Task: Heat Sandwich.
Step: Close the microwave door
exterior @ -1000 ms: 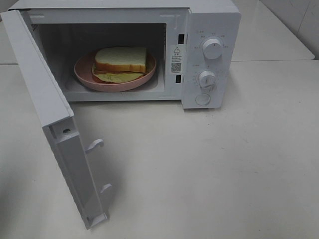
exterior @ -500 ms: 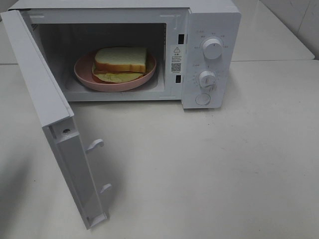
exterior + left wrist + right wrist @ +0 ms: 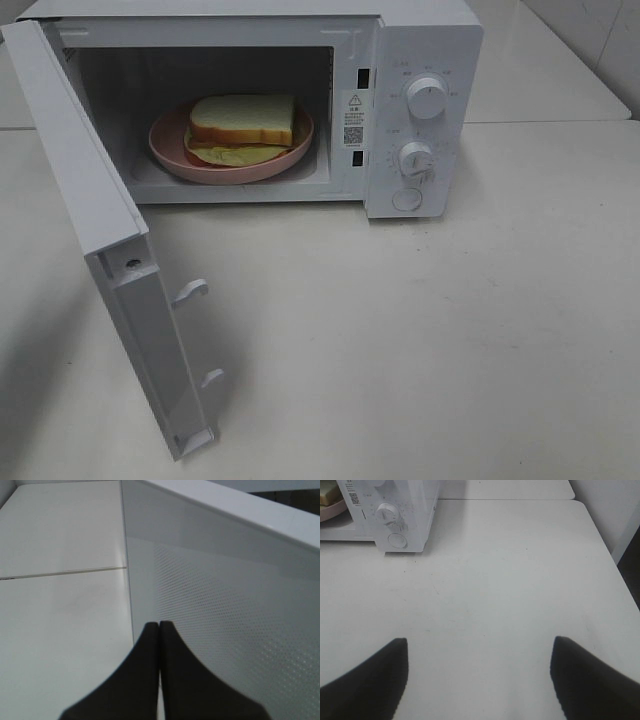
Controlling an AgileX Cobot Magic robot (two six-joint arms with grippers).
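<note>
Done: sandwich (image 3: 242, 120) inside the microwave (image 3: 430, 45).
To do: shut the door (image 3: 150, 340), set the dials (image 3: 427, 98).
My left claw (image 3: 159, 626): together.
My right claw (image 3: 480, 641): apart.

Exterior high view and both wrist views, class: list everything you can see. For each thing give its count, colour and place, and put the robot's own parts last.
table: one, white, under everything
microwave: one, white, at the back of the table
door: one, white, swung wide open at the microwave's left
plate: one, pink, inside the microwave
sandwich: one, white bread with yellow filling showing, on the plate
knobs: two, white, one above the other on the control panel
button: one, white, round, below the knobs
left gripper: one, black, shut, close by the door's perforated face
right gripper: one, black, open, over bare table to the microwave's right
</note>
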